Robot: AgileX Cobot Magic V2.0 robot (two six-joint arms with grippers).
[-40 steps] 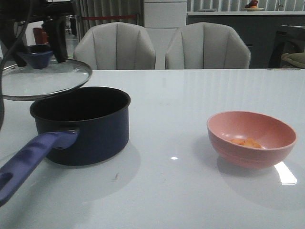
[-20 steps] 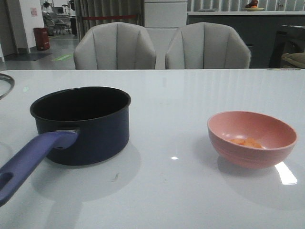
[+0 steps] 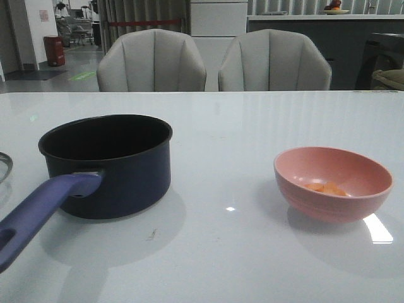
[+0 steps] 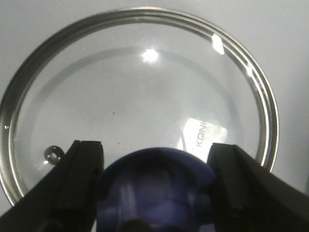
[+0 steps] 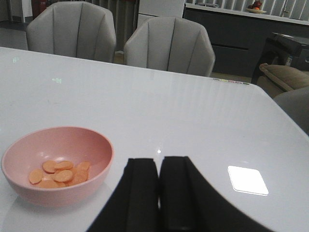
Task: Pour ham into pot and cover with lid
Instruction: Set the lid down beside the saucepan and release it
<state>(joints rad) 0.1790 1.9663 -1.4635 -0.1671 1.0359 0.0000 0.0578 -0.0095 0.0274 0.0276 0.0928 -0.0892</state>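
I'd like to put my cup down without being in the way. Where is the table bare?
The broad stretch of table between the pot and the pink bowl is bare, as is the far strip toward the chairs. The left edge is crowded: the lid lies there under the left gripper.

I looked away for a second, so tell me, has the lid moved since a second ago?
Yes. The lid was up over the pot's far-left rim; now only its edge shows low at the front view's left border, left of the pot, and the left claw straddles its knob.
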